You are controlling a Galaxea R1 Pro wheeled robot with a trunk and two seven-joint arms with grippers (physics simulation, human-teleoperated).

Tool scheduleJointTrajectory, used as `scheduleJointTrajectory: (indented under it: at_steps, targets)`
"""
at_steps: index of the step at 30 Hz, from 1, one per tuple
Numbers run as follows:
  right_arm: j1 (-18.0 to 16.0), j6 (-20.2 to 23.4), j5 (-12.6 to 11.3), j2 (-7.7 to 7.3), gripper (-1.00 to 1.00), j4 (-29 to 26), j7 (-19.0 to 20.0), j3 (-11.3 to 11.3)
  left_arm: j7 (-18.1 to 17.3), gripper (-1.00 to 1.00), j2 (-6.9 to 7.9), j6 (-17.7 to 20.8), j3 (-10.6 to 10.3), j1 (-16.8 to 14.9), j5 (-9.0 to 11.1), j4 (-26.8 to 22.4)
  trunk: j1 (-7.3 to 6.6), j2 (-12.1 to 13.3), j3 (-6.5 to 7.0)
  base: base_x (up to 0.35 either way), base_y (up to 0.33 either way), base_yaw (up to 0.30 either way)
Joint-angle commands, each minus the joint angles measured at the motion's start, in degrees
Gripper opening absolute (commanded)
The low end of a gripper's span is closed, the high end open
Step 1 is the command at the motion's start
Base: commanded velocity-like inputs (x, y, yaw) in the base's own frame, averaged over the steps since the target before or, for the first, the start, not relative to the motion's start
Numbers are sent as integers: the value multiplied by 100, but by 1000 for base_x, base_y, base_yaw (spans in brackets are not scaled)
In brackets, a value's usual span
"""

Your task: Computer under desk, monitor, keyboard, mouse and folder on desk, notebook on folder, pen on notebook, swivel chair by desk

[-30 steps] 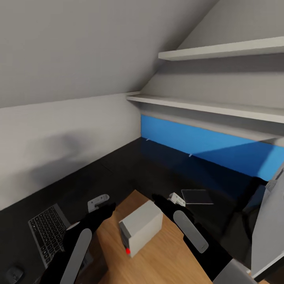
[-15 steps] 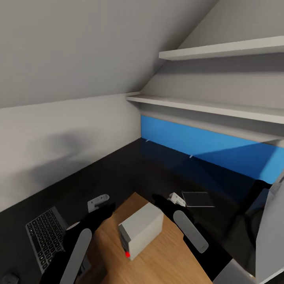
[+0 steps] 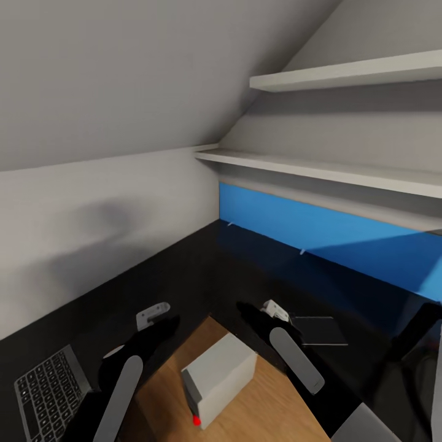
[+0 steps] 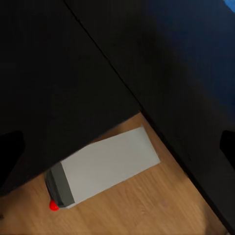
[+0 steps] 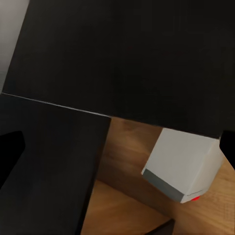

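Plainly both grippers' fingers (left (image 3: 158,321), right (image 3: 255,310)) are spread, empty, above the computer (image 3: 218,379).

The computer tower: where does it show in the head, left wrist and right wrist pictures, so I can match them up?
Head view: the computer stands low at centre, between the two arms, on the wood floor.
Left wrist view: the computer lies just past the desk edge.
Right wrist view: the computer sits under the desk edge.
Shared landmark: its red light.
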Motion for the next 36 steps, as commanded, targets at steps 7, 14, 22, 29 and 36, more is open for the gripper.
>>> scheduleJointTrajectory:
  at_steps: [7, 14, 22, 29, 36]
  targets:
    - [-7, 13, 209, 14, 100, 282, -34, 110, 56, 100, 0, 12, -6, -5, 60, -8, 5, -10, -11, 142, 0, 0]
    - [-33, -126, 1301, 225, 100, 1034, -43, 108, 56, 100, 0, 12, -6, -5, 60, -8, 5, -10, -11, 23, 0, 0]
    - [-1175, -1132, 2040, 299, 100, 3717, -43, 5, 56, 100, 0, 12, -5, -5, 60, -8, 5, -10, -11, 2, 0, 0]
    - [-1606, -1446, 2416, 262, 100, 4592, -49, -1, 56, 100, 0, 12, -9, -5, 60, -8, 5, -10, -11, 0, 0, 0]
    - [-1923, -1468, 2474, 231, 100, 5173, -83, -6, 56, 100, 0, 12, -6, -5, 60, -8, 5, -10, -11, 0, 0, 0]
